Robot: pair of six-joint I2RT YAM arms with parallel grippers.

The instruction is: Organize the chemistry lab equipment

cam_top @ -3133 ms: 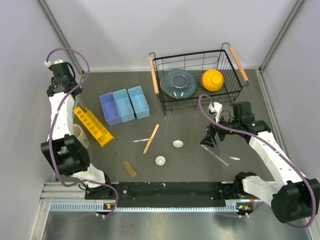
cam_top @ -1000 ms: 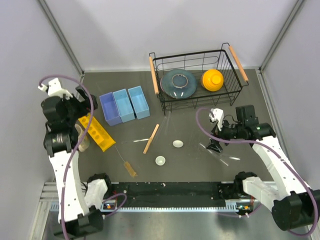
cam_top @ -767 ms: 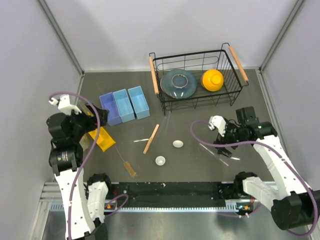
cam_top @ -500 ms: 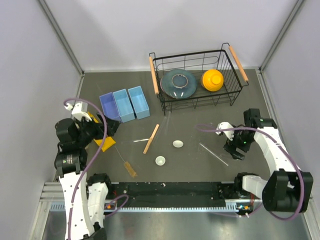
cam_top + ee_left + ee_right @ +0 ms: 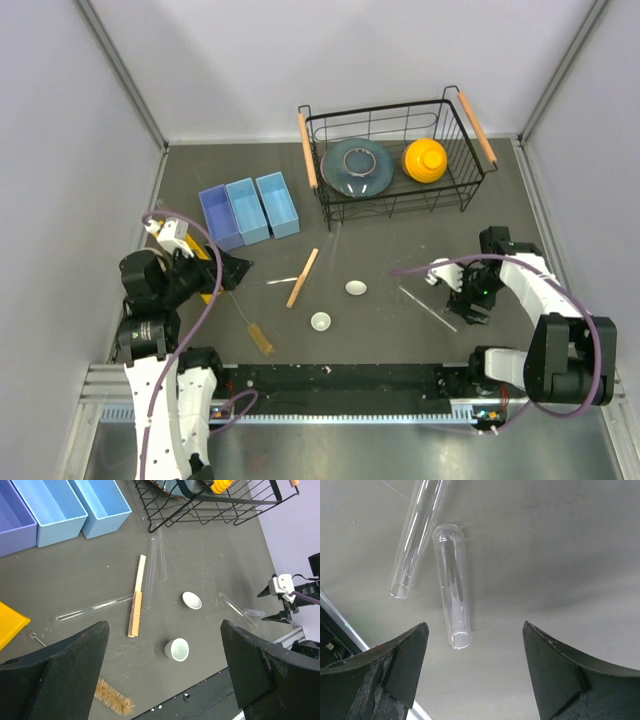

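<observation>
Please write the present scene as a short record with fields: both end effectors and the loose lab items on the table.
Left end effector: open, holding nothing.
Right end effector: open, above a short clear glass test tube lying beside a longer clear glass tube.
Tan wooden stick: lying flat, not held.
Small white round cup: upright, nearer than the stick.
Shallow white round dish: apart from the cup.
Amber-bristled wire brush: near the front edge of the dark table.

Short tube under right tool: one flank bare (long tube crowds other).
</observation>
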